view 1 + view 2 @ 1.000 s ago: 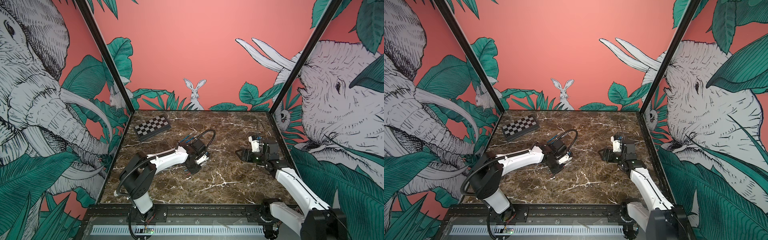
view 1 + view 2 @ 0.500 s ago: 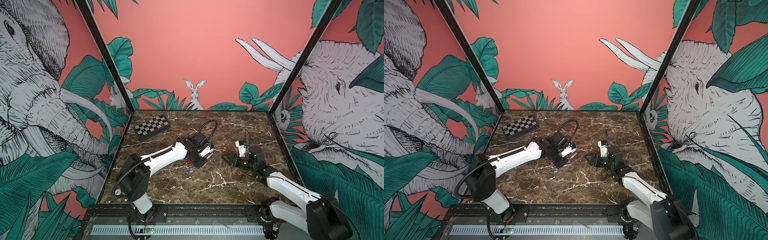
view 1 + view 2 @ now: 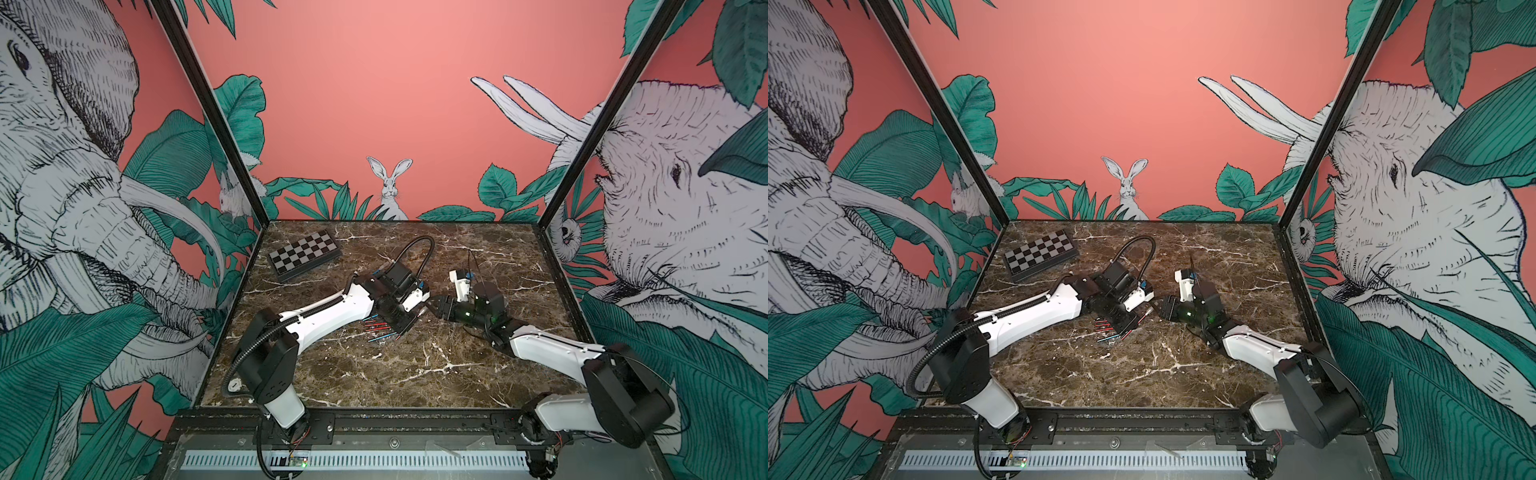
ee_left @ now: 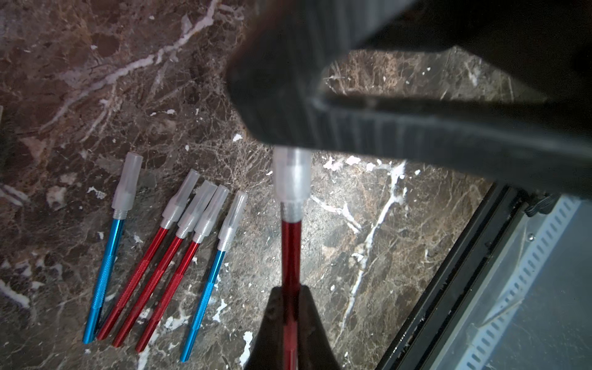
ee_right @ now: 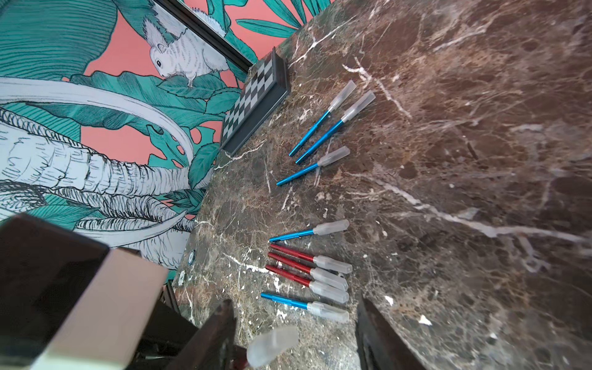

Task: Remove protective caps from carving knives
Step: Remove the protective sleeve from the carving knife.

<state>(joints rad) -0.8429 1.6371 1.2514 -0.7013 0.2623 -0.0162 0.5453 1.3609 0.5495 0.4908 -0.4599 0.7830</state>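
Near the table's middle, the red knife (image 4: 291, 250) was held above the marble. It had a thin metallic handle with a silver threaded collar, and its tip sat inside a cap (image 4: 291, 179), a frosted clear plastic tube slightly thicker than the handle. The left gripper (image 4: 290, 296) was clamped narrow on the lower handle. The right gripper (image 5: 293, 307) met it head-on. Its black fingers (image 5: 221, 333) stood apart on either side of the cap, with a gap at each side in the right wrist view. The left wrist view was too blurred to tell whether anything touched the cap's end.

Just beside the held knife, five knives (image 4: 149, 290) lay flat in a loose row: blue, red, red, red, blue. Their handles were finely knurled and each was capped, and the three reds were almost touching. Three blue knives (image 5: 320, 141), also capped, lay farther back, fanned towards the board (image 3: 305, 255). The board was a flat black-framed slab of silver and black squares near the far left corner.

The table (image 3: 415, 374) was glossy brown marble with white veins, walled on three sides, with a black rail (image 3: 374, 417) along the front. In both top views a broad band of bare marble ran between the arms and that rail, and another lay behind the right gripper towards the far right corner.
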